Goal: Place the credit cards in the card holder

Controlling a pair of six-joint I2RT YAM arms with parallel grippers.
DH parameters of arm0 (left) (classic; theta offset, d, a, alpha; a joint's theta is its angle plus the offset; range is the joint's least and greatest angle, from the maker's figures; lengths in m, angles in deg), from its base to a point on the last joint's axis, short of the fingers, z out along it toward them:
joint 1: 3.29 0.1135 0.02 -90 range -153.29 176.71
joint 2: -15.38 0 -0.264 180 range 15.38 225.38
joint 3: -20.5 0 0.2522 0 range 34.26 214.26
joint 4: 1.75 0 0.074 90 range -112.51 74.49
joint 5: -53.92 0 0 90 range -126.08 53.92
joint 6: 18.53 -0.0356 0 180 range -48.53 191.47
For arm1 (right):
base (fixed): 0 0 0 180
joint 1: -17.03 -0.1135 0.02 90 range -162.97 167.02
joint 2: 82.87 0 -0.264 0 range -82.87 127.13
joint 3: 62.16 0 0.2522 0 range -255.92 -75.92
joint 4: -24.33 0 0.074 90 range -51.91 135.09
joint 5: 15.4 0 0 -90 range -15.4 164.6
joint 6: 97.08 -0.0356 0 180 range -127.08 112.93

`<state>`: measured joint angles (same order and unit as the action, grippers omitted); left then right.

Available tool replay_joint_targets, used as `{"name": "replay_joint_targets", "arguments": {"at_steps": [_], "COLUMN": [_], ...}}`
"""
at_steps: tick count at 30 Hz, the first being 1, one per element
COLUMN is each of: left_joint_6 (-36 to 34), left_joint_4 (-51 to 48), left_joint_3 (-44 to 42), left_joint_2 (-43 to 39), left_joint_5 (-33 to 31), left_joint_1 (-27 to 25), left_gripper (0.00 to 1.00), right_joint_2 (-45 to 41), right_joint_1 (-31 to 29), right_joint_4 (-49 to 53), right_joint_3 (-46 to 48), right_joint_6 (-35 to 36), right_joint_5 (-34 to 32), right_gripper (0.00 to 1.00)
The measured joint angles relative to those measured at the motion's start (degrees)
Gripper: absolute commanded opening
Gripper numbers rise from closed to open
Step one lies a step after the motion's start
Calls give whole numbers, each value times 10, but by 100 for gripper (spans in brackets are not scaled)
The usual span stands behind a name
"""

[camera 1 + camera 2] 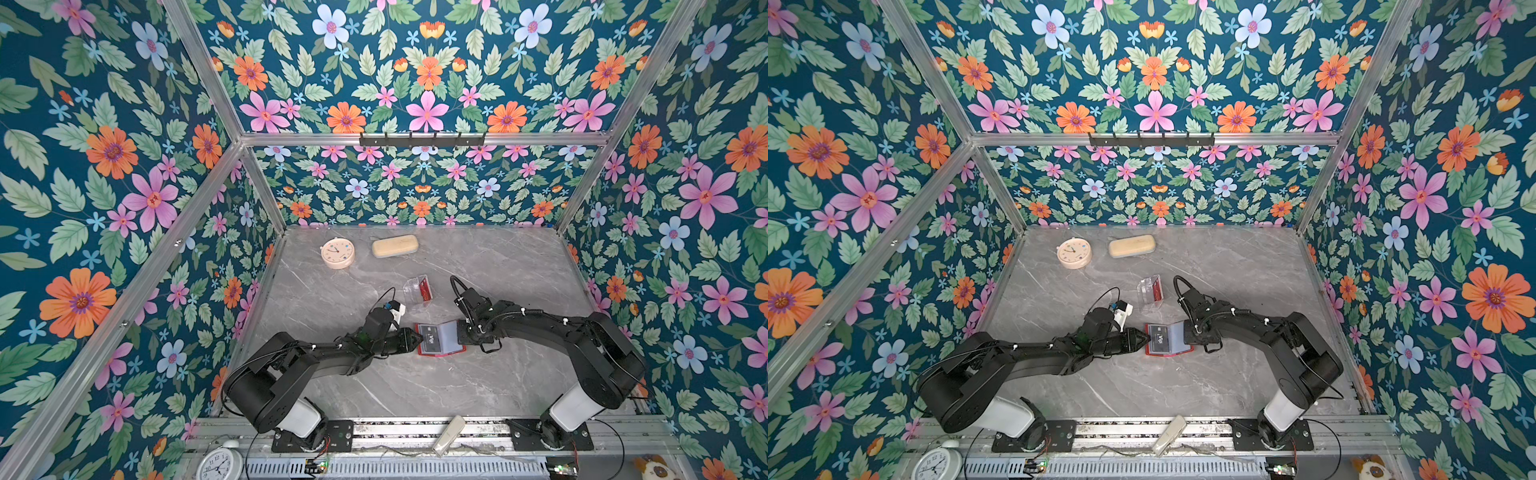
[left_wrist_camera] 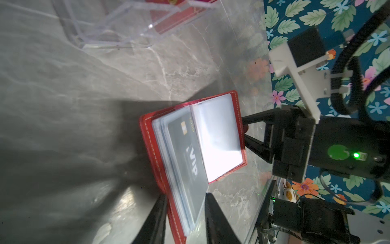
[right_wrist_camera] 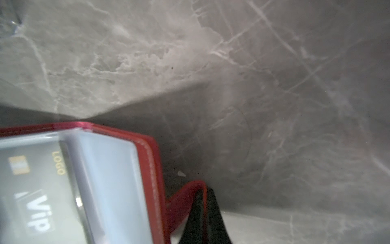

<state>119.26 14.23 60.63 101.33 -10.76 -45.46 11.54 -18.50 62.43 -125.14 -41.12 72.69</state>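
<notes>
Holder [image 1: 441,352] lies open on the table [image 1: 498,270], mid-front, between the two arms. Right gripper [image 2: 244,129] is clamped tight on the holder's right edge. Left gripper [image 1: 419,339] is narrowly parted, its fingers [image 2: 157,219] straddling the sleeves' left edge. Dark card [image 1: 432,334] sits in a sleeve. Red card [image 1: 424,289] sits in the clear stand [image 1: 412,286] just behind.

Centre front: we find the open red card holder [image 1: 448,334] hemmed in, with the left gripper [image 1: 419,340] at its 9 o'clock and the right gripper [image 1: 460,333] clamped on its 3 o'clock edge.
11 o'clock, near: a clear plastic stand [image 1: 417,291] narrows that approach.
10 to 11 o'clock, far: a clock [image 1: 337,252] and a cream case [image 1: 395,246], well apart from the holder.
1 to 2 o'clock: we see bare table [image 1: 519,270].
6 o'clock: bare table too.
</notes>
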Motion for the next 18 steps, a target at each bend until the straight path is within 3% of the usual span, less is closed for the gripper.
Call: {"name": "replay_joint_targets", "arguments": {"at_steps": [18], "left_joint_6": [2], "left_joint_4": [42], "left_joint_3": [45], "left_joint_2": [28], "left_joint_5": [7], "left_joint_1": [-26], "left_gripper": [34], "right_joint_2": [4], "right_joint_1": [0], "right_joint_4": [6], "right_joint_3": [-6], "right_joint_6": [0], "right_joint_5": [0], "right_gripper": [2]}}
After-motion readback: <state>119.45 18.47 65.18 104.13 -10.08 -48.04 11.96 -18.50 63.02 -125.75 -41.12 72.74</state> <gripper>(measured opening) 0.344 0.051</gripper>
